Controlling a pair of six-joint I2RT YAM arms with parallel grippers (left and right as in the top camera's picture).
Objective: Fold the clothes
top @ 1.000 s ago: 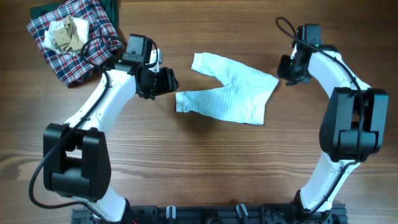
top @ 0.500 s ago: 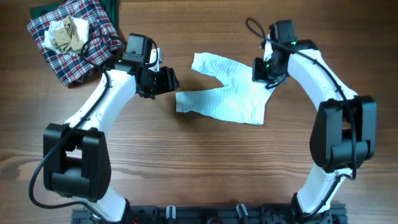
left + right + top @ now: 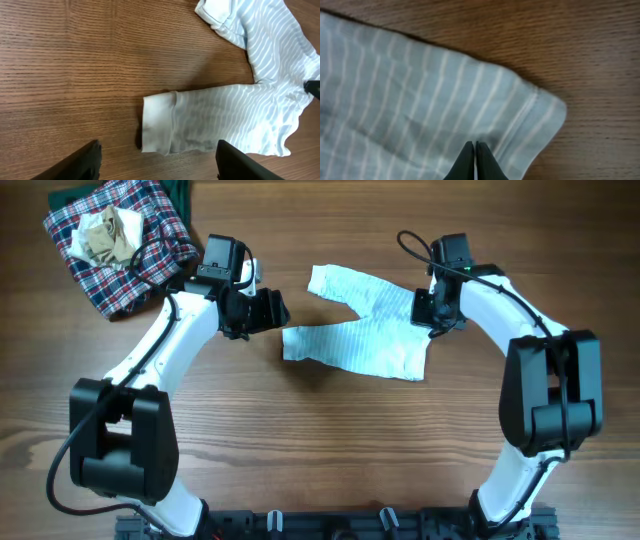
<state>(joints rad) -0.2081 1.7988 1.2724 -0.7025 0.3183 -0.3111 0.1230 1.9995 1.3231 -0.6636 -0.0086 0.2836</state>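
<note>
The clothes (image 3: 375, 335), pale blue-white striped pants, lie flat mid-table with both short legs pointing left. My left gripper (image 3: 268, 308) hovers open just left of the near leg's cuff (image 3: 157, 125), which shows between its dark fingers (image 3: 240, 160) but untouched. My right gripper (image 3: 432, 315) is over the waist end at the pants' right side. In the right wrist view its tips (image 3: 475, 147) are pressed together, shut, right over the striped fabric (image 3: 420, 100) beside the hemmed corner. No fabric shows between them.
A red, navy and white plaid cloth (image 3: 125, 245) lies at the far left corner with a small beige cloth (image 3: 108, 232) on top and a dark green piece (image 3: 178, 192) behind it. Bare wood table (image 3: 320, 440) surrounds the pants.
My right arm has swung left from beside the pants to over their waist end, staying shut. The left jaws have widened a little; the left arm has stayed in place.
</note>
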